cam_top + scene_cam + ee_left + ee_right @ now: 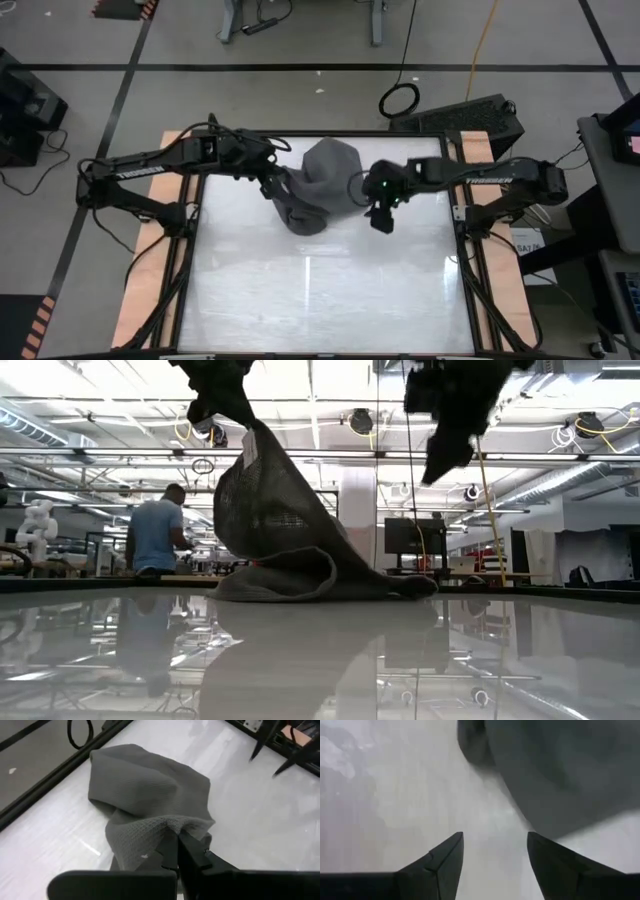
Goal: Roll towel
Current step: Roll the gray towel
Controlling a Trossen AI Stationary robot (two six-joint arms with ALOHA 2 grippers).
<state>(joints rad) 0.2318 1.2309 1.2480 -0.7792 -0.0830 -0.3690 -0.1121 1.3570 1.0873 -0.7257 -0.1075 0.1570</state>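
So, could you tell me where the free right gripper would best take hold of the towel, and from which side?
Probably the loose edge lying on the table on the right gripper's own side, coming down from above. The left gripper pinches one part of the towel and lifts it, so the cloth hangs in a slope while its lower folds rest flat and unheld. The right gripper is open and empty beside them.

Low view's top edge crops both grippers; towel [560,765] blurred.

Open workshop: ceiling strip lights [300,455], a person [155,532] standing.
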